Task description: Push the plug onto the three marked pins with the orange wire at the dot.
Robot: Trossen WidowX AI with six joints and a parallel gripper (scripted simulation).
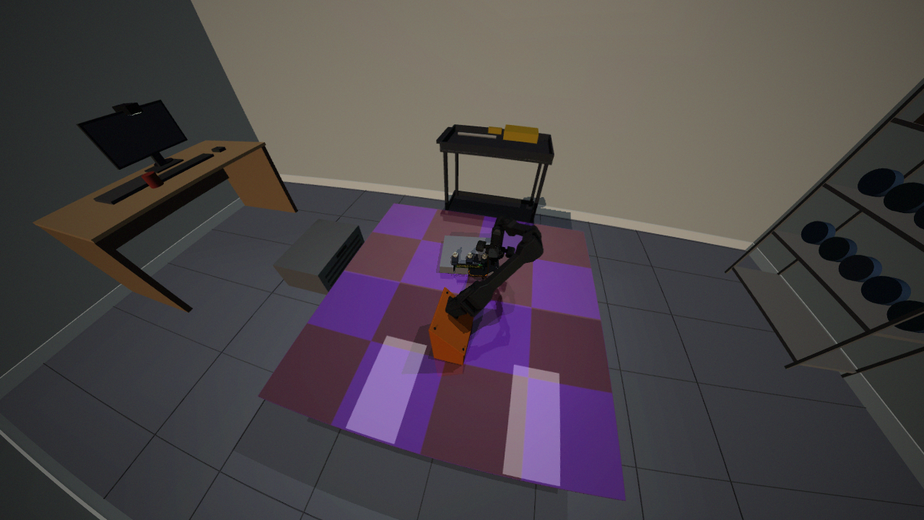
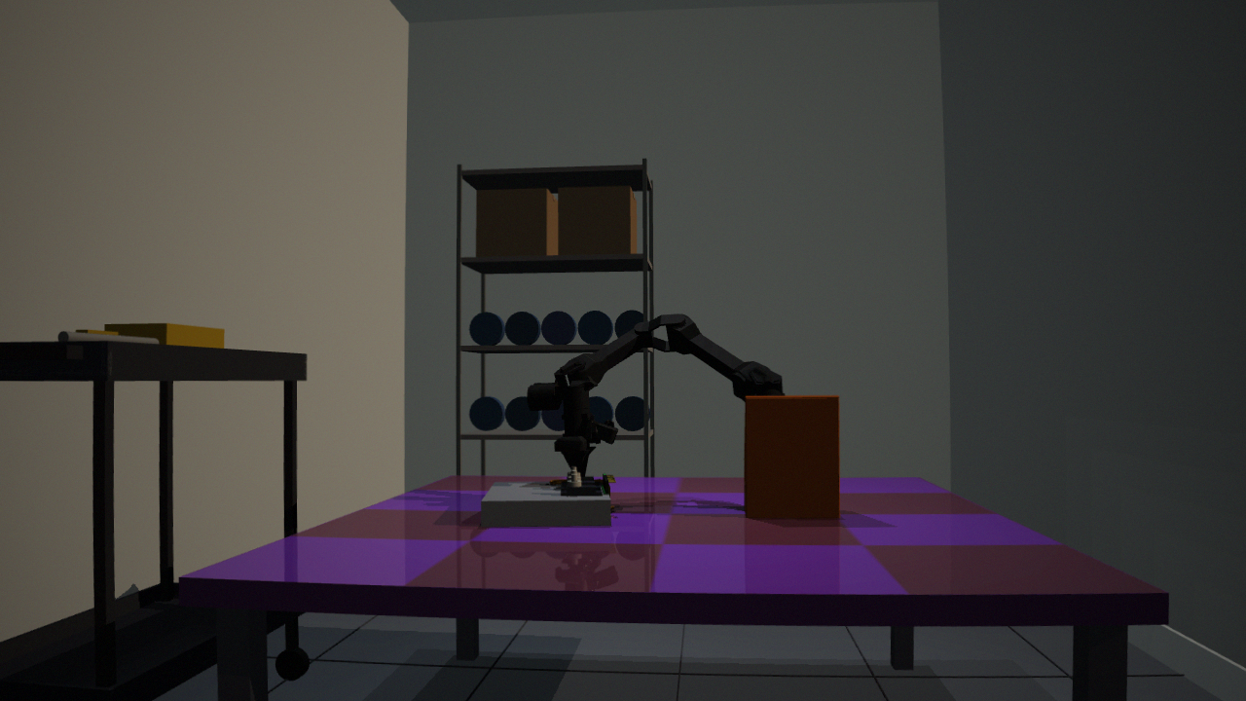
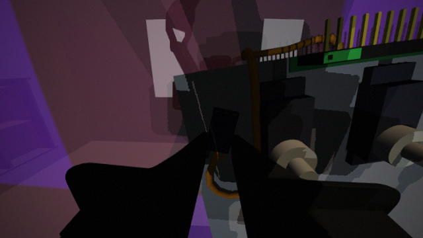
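Gripper (image 1: pixel 489 258) (image 2: pixel 578 475) (image 3: pixel 219 138) points down, its fingertips closed on the sides of the black plug (image 3: pixel 225 122). The plug is over one end of the pale holder (image 1: pixel 452 244) (image 2: pixel 544 509) (image 3: pixel 396 205), apart from the pins (image 1: pixel 471 266) (image 3: pixel 365 30), tilted slightly in the wrist view. From its end nearer the gripper, the orange lead (image 3: pixel 254 99) loops beside one servo (image 3: pixel 287 122) and up towards the pins. Beside the row, a green band (image 3: pixel 347 55) has a dark dot at one end. Cream shafts stand out from the servos.

The holder sits on the purple and maroon table (image 1: pixel 568 336) (image 2: pixel 679 608). Above it reaches the black arm (image 1: pixel 504 278) (image 2: pixel 714 344), bent high at the elbow and mounted on an orange block (image 1: pixel 445 333) (image 2: pixel 790 458).

Past the table stands a dark cart (image 1: pixel 497 149) (image 2: pixel 208 364) carrying a yellow box (image 1: pixel 520 133) (image 2: pixel 196 335). A grey cabinet (image 1: pixel 310 248) stands between the table and a wooden desk (image 1: pixel 71 217) with a monitor (image 1: pixel 132 134) and red mug (image 1: pixel 152 179). Across the room, a rack (image 1: pixel 839 303) (image 2: pixel 458 305) holds blue round items; brown boxes (image 2: pixel 514 222) fill its upper shelf.
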